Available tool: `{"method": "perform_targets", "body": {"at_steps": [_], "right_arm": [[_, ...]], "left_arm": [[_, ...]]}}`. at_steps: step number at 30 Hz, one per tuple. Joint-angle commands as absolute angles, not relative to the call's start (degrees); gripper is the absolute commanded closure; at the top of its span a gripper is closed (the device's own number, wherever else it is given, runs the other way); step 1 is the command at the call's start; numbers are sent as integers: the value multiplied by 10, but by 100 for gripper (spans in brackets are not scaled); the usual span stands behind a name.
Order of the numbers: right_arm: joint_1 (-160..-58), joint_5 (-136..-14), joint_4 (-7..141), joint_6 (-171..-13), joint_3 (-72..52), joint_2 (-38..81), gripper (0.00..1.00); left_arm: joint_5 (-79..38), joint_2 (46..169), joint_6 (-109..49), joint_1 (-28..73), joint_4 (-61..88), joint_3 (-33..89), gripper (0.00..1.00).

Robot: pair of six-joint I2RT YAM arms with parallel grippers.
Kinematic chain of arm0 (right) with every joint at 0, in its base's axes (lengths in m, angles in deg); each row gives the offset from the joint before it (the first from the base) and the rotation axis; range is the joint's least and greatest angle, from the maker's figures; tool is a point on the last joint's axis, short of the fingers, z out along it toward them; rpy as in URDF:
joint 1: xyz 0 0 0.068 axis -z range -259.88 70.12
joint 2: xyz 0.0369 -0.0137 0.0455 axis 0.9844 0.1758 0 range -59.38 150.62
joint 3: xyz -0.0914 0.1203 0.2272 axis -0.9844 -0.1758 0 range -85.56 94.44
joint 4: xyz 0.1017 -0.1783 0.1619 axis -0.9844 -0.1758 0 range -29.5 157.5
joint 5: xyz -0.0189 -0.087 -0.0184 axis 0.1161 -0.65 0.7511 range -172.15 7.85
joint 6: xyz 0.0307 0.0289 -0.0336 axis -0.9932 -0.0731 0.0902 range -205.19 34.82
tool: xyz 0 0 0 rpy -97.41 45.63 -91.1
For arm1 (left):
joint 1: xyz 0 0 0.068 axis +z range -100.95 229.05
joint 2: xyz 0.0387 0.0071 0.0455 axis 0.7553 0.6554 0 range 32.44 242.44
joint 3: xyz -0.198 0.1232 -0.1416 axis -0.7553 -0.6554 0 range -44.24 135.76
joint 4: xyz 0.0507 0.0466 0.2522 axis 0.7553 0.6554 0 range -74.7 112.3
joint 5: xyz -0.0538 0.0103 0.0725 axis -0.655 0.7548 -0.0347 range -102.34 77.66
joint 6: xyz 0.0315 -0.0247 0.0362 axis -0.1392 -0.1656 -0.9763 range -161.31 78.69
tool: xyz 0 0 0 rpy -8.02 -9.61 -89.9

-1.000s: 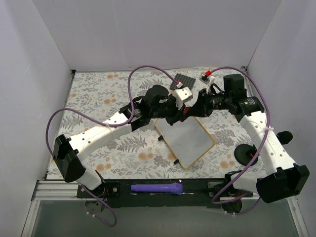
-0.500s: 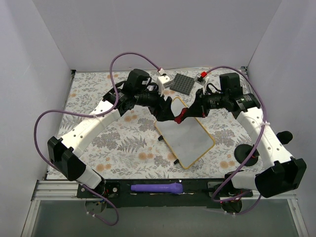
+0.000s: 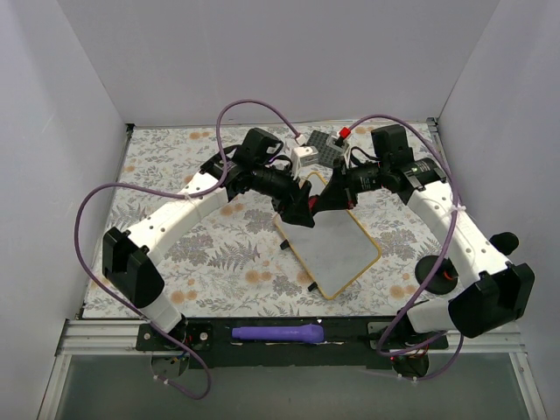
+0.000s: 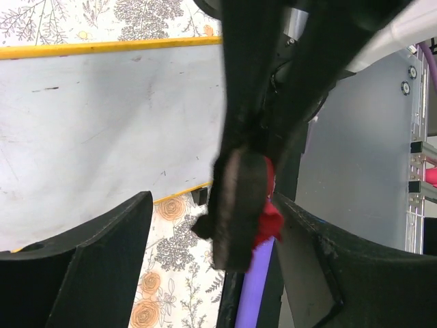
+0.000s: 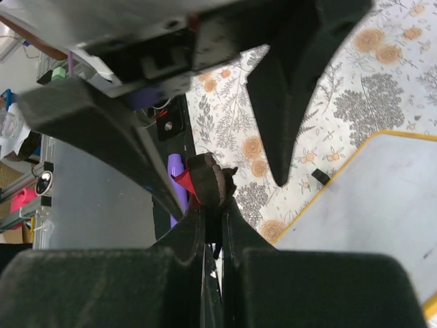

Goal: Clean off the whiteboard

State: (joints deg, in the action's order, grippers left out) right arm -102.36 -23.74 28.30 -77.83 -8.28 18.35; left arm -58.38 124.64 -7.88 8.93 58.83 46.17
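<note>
If you start at the near edge, a purple cylinder-shaped thing (image 3: 276, 332) lies on the black rail (image 3: 350, 332) between the arm bases, out of play as far as I can see. Next out is the flat white whiteboard with the thin tan frame (image 3: 337, 249), lying flat and turned diagonally on the floral-print table (image 3: 175, 166), roughly centre so either arm can reach it. From above it looks mostly clean; the left wrist view shows only a few faint dark flecks.

Over the board's far edge the two arms meet. The right gripper (image 5: 212, 205) is clamped tight on a small round dark eraser pad with the red backing (image 5: 207, 179). The left gripper (image 4: 213, 198) is spread wide with one finger on either side of that same pad. To me that reads as a hand-off in the air rather than wiping. I can't tell whether the left fingers actually touch the pad.

Furthest back sits a dark grey studded square plate (image 3: 325, 144), partly hidden behind the wrists.
</note>
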Motion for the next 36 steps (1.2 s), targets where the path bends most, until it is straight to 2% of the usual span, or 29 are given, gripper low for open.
{"method": "perform_targets", "body": {"at_steps": [1, 2, 4, 5, 7, 8, 10, 11, 12, 14, 15, 17, 21, 28, 30, 31, 32, 35, 36], "right_arm": [[-1038, -211, 294, -770, -55, 182, 99], [-1042, -211, 294, -770, -56, 184, 99], [-1046, -216, 297, -774, -57, 188, 99], [-1047, -218, 304, -778, -58, 189, 99], [-1047, -235, 315, -795, -57, 196, 99], [-1047, -259, 324, -818, -54, 200, 94], [-1044, -270, 324, -830, -41, 211, 83], [-1041, -292, 328, -837, -36, 214, 63], [-1039, -302, 329, -840, -28, 219, 54], [-1032, -331, 325, -840, -15, 226, 39], [-1028, -339, 323, -838, -5, 232, 35], [-1021, -349, 316, -829, 5, 238, 31], [-1018, -356, 303, -818, 15, 248, 30], [-1015, -373, 286, -805, 10, 244, 29], [-1013, -375, 280, -806, 6, 245, 29], [-1011, -375, 279, -805, 4, 245, 29], [-1010, -377, 279, -804, 5, 246, 29], [-1001, -382, 275, -797, 7, 246, 29], [-998, -382, 272, -798, 8, 248, 29]], "left_arm": [[-599, 1239, -72, 105, 584, 466, 36], [-603, 1241, -67, 109, 583, 466, 39], [-619, 1243, -61, 123, 582, 465, 51], [-625, 1243, -56, 129, 581, 465, 66], [-651, 1242, -52, 155, 582, 462, 78], [-658, 1242, -48, 167, 584, 456, 89], [-670, 1243, -52, 209, 599, 445, 96], [-672, 1244, -54, 225, 606, 431, 98], [-672, 1247, -58, 241, 620, 424, 99], [-671, 1255, -62, 294, 631, 394, 100], [-672, 1262, -75, 312, 641, 381, 100], [-647, 1295, -99, 352, 659, 367, 100], [-592, 1373, -152, 377, 714, 350, 96], [-465, 1426, -107, 392, 629, 323, 90], [-426, 1455, -103, 391, 634, 332, 81], [-418, 1462, -105, 393, 637, 338, 75], [-410, 1462, -104, 393, 637, 337, 63], [-406, 1437, -108, 392, 630, 335, 47], [-403, 1431, -108, 393, 633, 339, 39]]}}
